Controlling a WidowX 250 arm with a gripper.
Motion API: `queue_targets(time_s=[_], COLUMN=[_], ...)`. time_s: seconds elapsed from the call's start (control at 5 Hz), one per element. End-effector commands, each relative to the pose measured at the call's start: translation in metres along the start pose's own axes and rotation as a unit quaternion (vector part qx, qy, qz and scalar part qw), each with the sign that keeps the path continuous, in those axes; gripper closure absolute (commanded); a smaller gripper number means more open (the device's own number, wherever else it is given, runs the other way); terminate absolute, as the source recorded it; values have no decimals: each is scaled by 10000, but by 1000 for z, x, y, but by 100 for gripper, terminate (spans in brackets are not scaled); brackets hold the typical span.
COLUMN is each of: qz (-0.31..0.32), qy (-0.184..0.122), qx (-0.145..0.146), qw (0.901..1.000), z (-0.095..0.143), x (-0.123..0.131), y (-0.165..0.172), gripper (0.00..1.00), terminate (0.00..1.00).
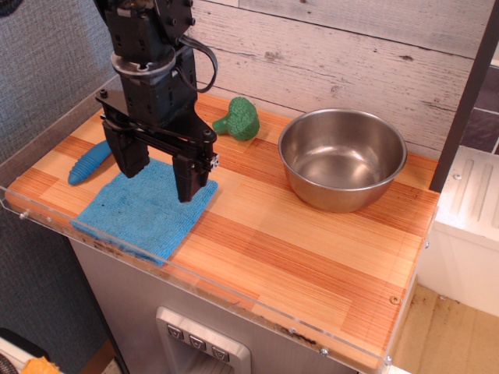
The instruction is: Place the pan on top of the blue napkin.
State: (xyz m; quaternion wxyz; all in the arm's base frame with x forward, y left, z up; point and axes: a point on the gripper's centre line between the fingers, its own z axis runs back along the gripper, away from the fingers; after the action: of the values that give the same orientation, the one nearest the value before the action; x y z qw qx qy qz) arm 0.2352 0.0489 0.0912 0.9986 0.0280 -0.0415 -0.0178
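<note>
Nearest the camera lay the blue napkin point(144, 212), flat on the front left of the wooden counter point(312, 257), one corner close to the clear front edge. Above it hung the gripper point(160, 170), its two black fingers spread wide apart and holding nothing, their tips low over the cloth. Behind the arm a blue ribbed fork handle point(90, 163) poked out at the left, just beside the napkin. Further back stood the pan point(343, 158), upright and empty on the right side, well apart from the napkin, with a green toy broccoli point(238, 118) near the back wall between arm and pan.

The step in hand appeared to be the reach for the pan, not yet begun. To do it well, the arm, already clear of the cloth, probably needed to cross to the pan and take its near rim with one finger inside and one outside. The steel wall looked smooth and likely slippery, so a deep, firm bite on the rim seemed wise, passing in front of the broccoli
</note>
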Motion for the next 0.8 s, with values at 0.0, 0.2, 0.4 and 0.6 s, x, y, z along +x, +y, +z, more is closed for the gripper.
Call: queue_targets(time_s=[0.0, 0.2, 0.4, 0.6], qz=[0, -198, -464, -795], qy=[0, -118, -182, -327], qx=[0, -96, -48, -24], qw=[10000, 9997, 9987, 9963], z=[0, 2, 2, 6], x=[0, 12, 29, 48], y=[0, -27, -57, -91], gripper=[0, 0, 0, 0], terminate=[0, 0, 0, 0])
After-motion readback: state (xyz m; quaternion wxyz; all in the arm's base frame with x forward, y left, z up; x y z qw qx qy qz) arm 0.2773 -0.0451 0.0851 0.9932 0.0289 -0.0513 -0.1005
